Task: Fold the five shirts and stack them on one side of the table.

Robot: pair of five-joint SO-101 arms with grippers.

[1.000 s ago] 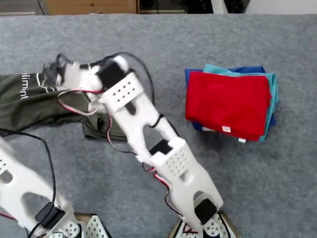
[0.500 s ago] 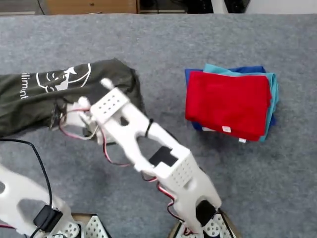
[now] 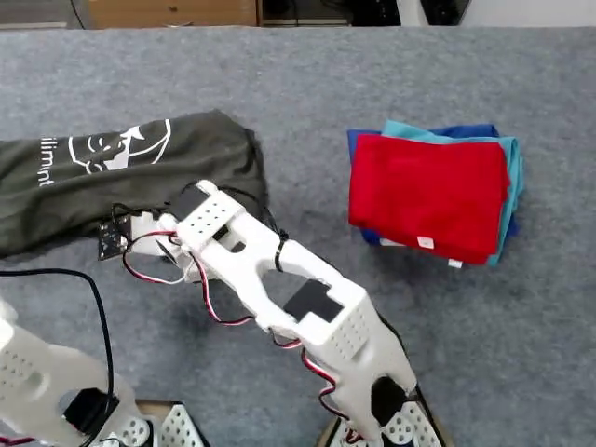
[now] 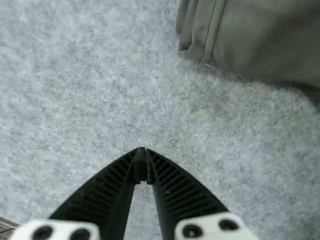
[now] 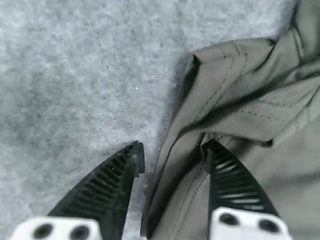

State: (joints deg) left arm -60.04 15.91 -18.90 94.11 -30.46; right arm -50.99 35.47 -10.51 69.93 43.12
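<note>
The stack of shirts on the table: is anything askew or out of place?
Slightly. The red shirt sits skewed on the stack, so the teal shirt and the blue shirt stick out beneath it. The dark green shirt lies apart, rumpled at one edge.

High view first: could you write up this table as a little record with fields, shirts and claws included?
Loose shirt: dark green shirt, lying partly folded at the left of the table in the high view
Stack: at the right, red shirt on top, teal and blue edges beneath
Right claw: open, astride the green shirt's edge
Left claw: shut, over bare grey table cover
Task state: green shirt not yet fully folded or stacked
</note>
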